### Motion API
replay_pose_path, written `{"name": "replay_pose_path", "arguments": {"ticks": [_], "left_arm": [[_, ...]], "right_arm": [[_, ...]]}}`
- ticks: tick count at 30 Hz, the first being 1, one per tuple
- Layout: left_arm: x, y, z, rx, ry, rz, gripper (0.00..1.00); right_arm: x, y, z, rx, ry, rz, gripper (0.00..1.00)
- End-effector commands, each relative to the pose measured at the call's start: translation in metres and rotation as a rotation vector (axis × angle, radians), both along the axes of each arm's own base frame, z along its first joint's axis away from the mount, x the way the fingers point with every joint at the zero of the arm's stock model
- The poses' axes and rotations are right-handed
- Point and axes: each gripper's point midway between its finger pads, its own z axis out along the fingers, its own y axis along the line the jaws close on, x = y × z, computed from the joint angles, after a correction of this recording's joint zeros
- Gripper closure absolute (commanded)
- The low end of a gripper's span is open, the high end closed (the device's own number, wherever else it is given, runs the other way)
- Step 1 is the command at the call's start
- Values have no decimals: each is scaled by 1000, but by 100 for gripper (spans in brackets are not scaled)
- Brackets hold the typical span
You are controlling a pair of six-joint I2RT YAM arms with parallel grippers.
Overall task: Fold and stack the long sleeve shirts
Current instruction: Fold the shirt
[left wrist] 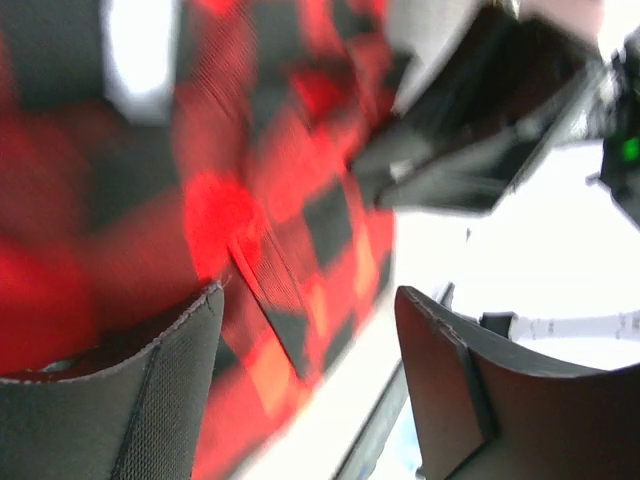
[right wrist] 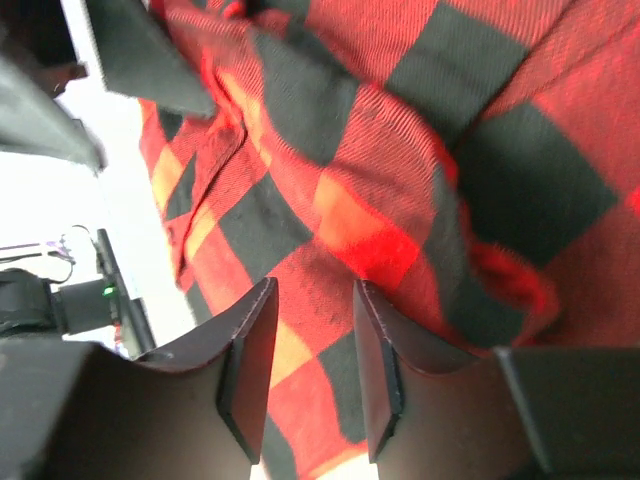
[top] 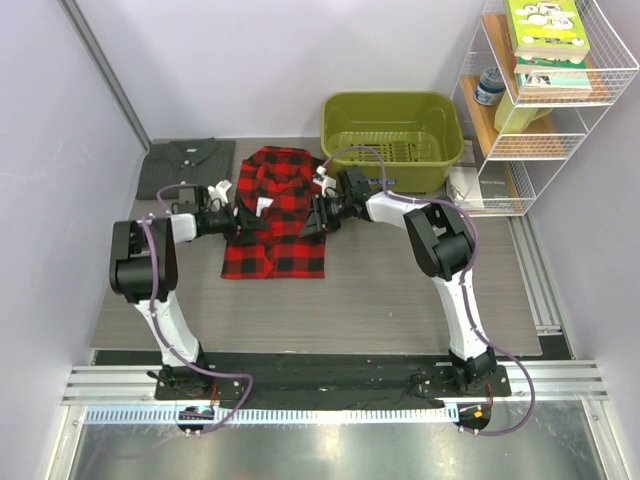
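A red-and-black plaid shirt [top: 275, 215] lies spread at the table's middle, collar end toward the back. A dark grey shirt [top: 185, 167] lies folded at the back left. My left gripper [top: 240, 222] is at the plaid shirt's left edge. In its wrist view the jaws [left wrist: 308, 300] stand apart: plaid cloth [left wrist: 250, 200] rests against one finger and a bright gap is left before the other. My right gripper [top: 318, 212] is at the shirt's right edge. Its narrow jaws [right wrist: 314, 290] have plaid cloth [right wrist: 450, 120] filling the gap.
An olive-green basin [top: 392, 135] stands just behind the right gripper. A white wire shelf [top: 545, 100] with books and a bottle fills the back right corner. Metal rails [top: 535, 280] run along the table's right side.
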Motion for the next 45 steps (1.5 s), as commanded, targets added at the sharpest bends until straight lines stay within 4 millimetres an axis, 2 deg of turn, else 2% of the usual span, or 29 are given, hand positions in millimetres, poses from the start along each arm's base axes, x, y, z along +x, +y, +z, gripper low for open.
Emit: {"name": "replay_pose_path", "arguments": {"ticks": [1,2,4,6,8,12,15,18,20,21,23,24,25,26,27,28,29,31,32,33,34,35,36,37,39,40,41,43,45], "left_arm": [[-48,-4,51,-19,-108,-146,29],[-56,-5,61,-5,-170,-189,28],[-78,-7,60,-21,-111,-213,27],[-87,-3,48,19,-81,-216,27],[-96,1,31,52,-14,-204,29],[-95,11,0,69,90,-169,32],[-95,26,-19,118,156,-118,32],[-107,45,-39,136,276,-63,34],[-109,48,-32,106,263,-54,32],[-108,47,-20,83,205,-81,30],[-102,47,11,112,47,-107,27],[-102,48,20,152,-38,-143,23],[-101,51,40,214,-150,-165,22],[-102,52,47,269,-206,-196,21],[-107,44,55,323,-263,-261,21],[-107,54,62,502,-403,-336,21],[-118,40,60,563,-464,-437,19],[-119,45,54,774,-633,-559,15],[-124,36,65,829,-757,-605,12],[-135,37,48,869,-773,-644,8],[-127,42,48,963,-861,-674,5],[-132,32,51,983,-940,-717,3],[-140,31,38,997,-954,-760,2],[-137,29,37,1026,-1008,-767,2],[-139,23,34,1085,-1095,-829,7],[-145,22,21,1093,-1099,-854,8],[-142,14,22,1118,-1162,-877,13],[-149,11,6,1122,-1173,-926,19],[-147,5,-1,1146,-1206,-948,22]], "right_arm": [[-20,5,82,92,-23,35,57],[-28,7,91,113,-11,46,57],[-55,17,95,148,18,87,57],[-79,26,78,133,67,121,57],[-90,27,61,113,97,135,57],[-90,17,5,30,147,125,59],[-86,-1,-20,-29,166,109,60],[-88,-25,-40,-107,183,108,61],[-91,-36,-37,-126,198,116,61],[-93,-36,-31,-122,182,138,61],[-93,-28,3,-75,132,168,61],[-95,-23,19,-38,114,193,61],[-92,-16,43,-2,67,208,61],[-95,-8,54,15,48,226,61],[-95,-4,64,35,36,232,60],[-88,3,74,50,4,231,60],[-84,7,76,52,-11,229,60],[-66,16,83,58,-67,203,60],[-59,19,70,45,-54,196,60],[-54,23,68,44,-57,191,60],[-43,30,75,58,-78,184,60],[-39,34,64,52,-65,184,60],[-35,38,63,52,-73,182,60],[-27,47,71,67,-102,173,60],[-23,58,62,64,-110,174,60],[-16,65,70,79,-141,173,60],[-16,69,68,80,-142,175,60],[-15,80,63,80,-152,185,59],[-15,84,52,68,-151,190,59]]}}
